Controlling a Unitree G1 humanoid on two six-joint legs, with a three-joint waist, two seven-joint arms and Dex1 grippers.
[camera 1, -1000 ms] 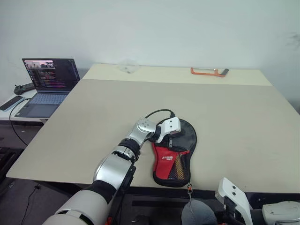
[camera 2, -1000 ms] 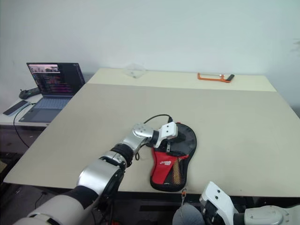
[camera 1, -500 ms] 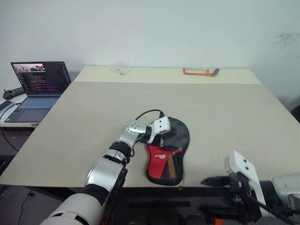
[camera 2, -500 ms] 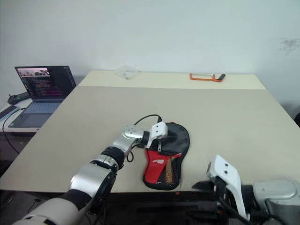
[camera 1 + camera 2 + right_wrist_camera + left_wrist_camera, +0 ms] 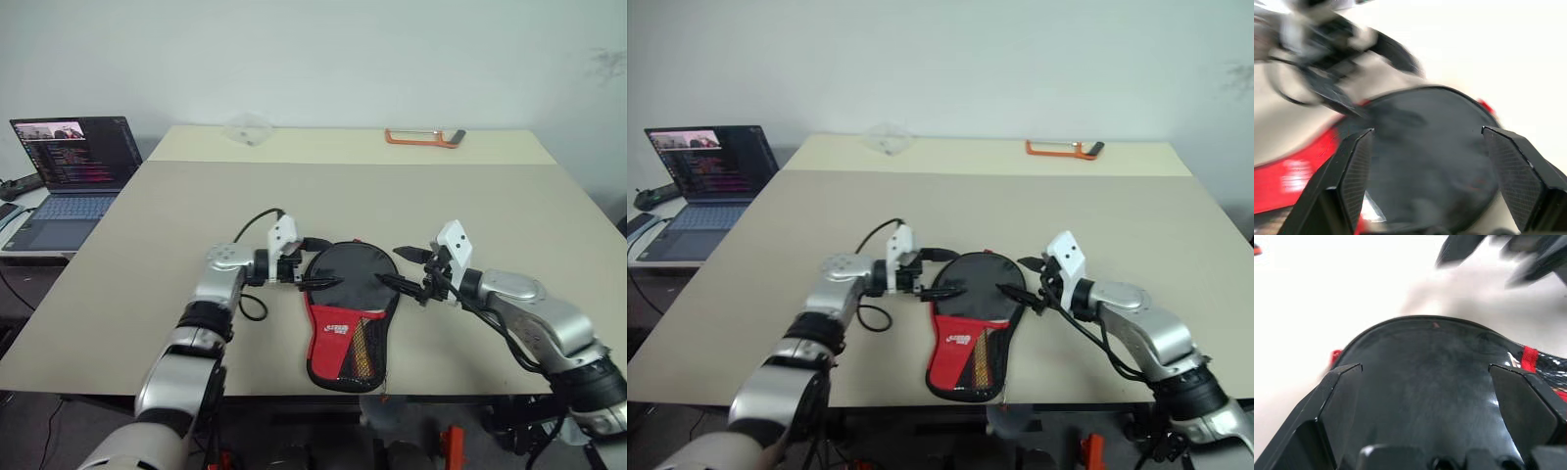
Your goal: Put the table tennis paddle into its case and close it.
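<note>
While the case is lying near the front edge of the table, the left gripper and right gripper are flanking its round end, both spread apart and holding nothing. I cannot tell where the paddle is; likely inside. Closing is calling for 2 grips: 1 pinning fabric, 1 pulling the zip.

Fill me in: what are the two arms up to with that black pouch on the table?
The case lies flat near the front edge of the table, round end away from the robot, red logo panel up. The left gripper and the right gripper flank the round end from either side, both open, neither gripping it. Whether the paddle is inside cannot be told. A laptop sits off to the left, and an orange tool lies at the far edge.
</note>
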